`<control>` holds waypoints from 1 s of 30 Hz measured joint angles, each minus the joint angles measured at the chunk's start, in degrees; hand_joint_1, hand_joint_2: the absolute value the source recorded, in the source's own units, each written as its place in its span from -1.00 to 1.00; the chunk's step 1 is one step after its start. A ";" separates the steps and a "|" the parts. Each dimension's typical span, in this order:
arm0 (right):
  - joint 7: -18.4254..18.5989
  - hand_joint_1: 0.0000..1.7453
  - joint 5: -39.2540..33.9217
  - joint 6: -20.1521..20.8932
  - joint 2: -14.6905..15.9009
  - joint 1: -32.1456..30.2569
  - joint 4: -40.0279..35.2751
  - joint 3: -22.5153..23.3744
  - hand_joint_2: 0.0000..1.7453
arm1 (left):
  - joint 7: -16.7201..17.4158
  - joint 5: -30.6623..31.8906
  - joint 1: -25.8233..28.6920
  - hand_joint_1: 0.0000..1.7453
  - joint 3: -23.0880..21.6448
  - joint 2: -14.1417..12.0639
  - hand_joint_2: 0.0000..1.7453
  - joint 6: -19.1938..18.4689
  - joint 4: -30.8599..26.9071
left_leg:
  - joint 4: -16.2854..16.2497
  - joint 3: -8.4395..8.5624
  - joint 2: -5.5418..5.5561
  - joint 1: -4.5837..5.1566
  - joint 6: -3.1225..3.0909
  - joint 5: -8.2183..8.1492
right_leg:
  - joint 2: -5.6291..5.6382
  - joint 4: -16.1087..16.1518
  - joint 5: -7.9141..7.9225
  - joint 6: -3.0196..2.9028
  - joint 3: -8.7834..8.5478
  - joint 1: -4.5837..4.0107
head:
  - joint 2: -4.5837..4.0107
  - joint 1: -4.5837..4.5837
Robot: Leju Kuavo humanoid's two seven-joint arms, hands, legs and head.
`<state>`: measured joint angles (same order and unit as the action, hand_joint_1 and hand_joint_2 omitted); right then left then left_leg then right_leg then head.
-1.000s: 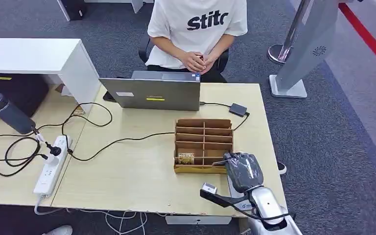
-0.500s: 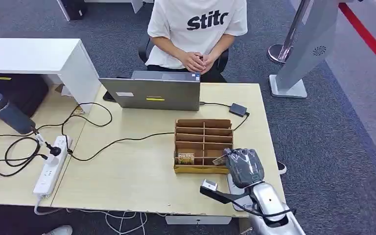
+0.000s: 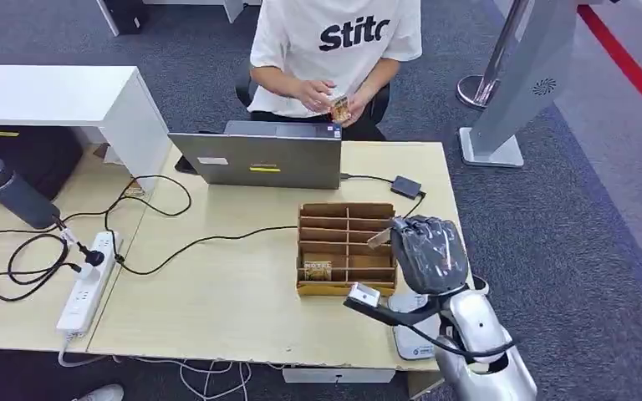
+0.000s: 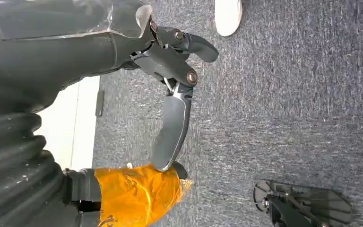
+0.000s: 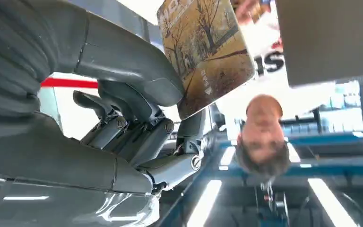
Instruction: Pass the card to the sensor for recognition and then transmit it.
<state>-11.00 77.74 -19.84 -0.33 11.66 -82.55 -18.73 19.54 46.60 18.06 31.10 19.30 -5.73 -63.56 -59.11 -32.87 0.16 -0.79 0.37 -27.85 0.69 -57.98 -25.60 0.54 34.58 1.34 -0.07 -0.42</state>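
— Where is the card [image 5: 205,52] right now?

— In the robot's right hand [image 3: 428,253]. From close behind that wrist I see it pinched between the thick grey thumb [image 5: 137,71] and the darker fingers [image 5: 127,127]. It is a brownish card printed with bare trees.

— And where does that hand sit over the desk?

— It hangs above the right end of the wooden desk [image 3: 217,301], just beside the right side of the cardboard organizer [image 3: 348,248]. A corner of the card pokes out toward the organizer's compartments. One front compartment holds another small card [image 3: 318,271].

— What about the sensor?

— A small white card reader [image 3: 410,334] lies flat near the desk's front right corner, partly under the silver forearm.

— The left hand?

— The left hand [image 4: 170,94] hangs down over grey carpet [image 4: 288,94], holding nothing, fingers loosely apart.

— Anyone else around?

— A person in a white T-shirt [image 3: 334,42] sits behind the grey laptop [image 3: 259,157] at the far side, holding a small card-like thing [image 3: 338,108] in both hands. Off to the left, a white power strip [image 3: 89,282] lies among black cables [image 3: 167,242], and a dark cylinder [image 3: 12,194] lies tilted by the edge.
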 joint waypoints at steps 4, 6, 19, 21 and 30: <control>-1.51 1.00 -2.82 3.74 -0.29 6.98 2.12 -1.90 1.00 | -3.63 6.30 -1.34 -1.00 2.52 -0.37 1.00 -2.58 1.27 | 0.00 0.03 -0.06 -0.01 0.06 0.09 | 0.03 -0.02 0.04 -0.03 0.01 0.00 | 0.00 0.00; -2.08 1.00 -4.63 5.92 -1.09 11.21 4.66 -3.11 1.00 | -5.88 10.17 -2.20 -1.00 4.26 -0.59 1.00 -3.58 2.36 | 0.00 0.05 -0.07 -0.01 0.12 0.13 | 0.07 -0.05 0.07 -0.04 0.01 -0.01 | 0.00 0.02; -0.11 1.00 -7.52 12.83 -9.62 31.84 24.48 -6.69 1.00 | -14.53 26.49 -8.18 -1.00 17.31 -1.42 1.00 -5.55 10.45 | 0.00 0.10 -0.10 -0.03 0.24 0.25 | 0.14 -0.09 0.13 -0.11 0.05 -0.02 | 0.00 0.00; -0.94 1.00 -7.69 12.83 -10.36 32.14 25.40 -7.34 1.00 | -14.95 27.03 -8.69 -1.00 18.56 -1.44 1.00 -5.53 11.43 | 0.00 0.11 -0.10 -0.03 0.24 0.25 | 0.15 -0.08 0.13 -0.11 0.06 -0.02 | 0.00 0.00; -6.27 -1.00 -17.00 17.46 -11.50 31.90 26.14 -8.78 1.00 | -15.60 28.58 -10.32 -1.00 21.13 -1.55 1.00 -5.44 13.55 | 0.00 0.06 -0.09 -0.03 0.24 0.24 | 0.14 -0.06 0.12 -0.10 0.09 -0.02 | 0.00 0.00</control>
<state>-17.26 60.75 -2.38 -11.82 43.56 -56.41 -27.52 3.94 75.19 7.74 52.24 17.75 -11.17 -50.01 -59.12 -32.80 0.07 -0.82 0.62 -27.61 0.83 -58.04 -25.48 0.44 34.67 1.32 -0.07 -0.42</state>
